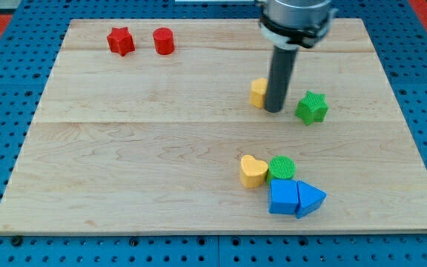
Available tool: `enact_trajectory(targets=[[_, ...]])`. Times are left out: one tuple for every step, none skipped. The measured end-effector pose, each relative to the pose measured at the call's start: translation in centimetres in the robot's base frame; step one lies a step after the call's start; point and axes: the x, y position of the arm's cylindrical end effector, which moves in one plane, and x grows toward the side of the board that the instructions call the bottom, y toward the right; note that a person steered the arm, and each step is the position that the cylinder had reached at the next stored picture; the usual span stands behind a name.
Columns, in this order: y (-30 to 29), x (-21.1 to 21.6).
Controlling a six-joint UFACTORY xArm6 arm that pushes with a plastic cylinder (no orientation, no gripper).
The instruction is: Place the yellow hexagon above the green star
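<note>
Just to the view's left of the green star block (312,107), my tip (273,110) touches the yellow hexagon block (258,92) on the wooden counter (139,163); no claw on this rod, nothing held, and hexagon and star sit apart

The pale wooden worktop (139,148) carries eight small blocks. Near the view's top left a red star (121,41) sits just beside a red cylinder (163,41). Right of centre a yellow hexagon (258,92) lies near a green star (312,107), the two apart. Toward the view's bottom a yellow heart (253,171), green cylinder (282,168), blue cube (282,197) and blue triangle (310,199) cluster, touching
</note>
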Motion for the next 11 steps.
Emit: enact_trajectory(targets=[[-4.8,-1.6],[-8.6,-3.5],[-6.3,-3.7],[-3.2,-3.0],[-0.3,-2.6],[1.0,-2.6],[1.6,-3.0],[1.9,-4.8],[0.1,-6.9],[3.8,-5.8],[6.1,-5.5]])
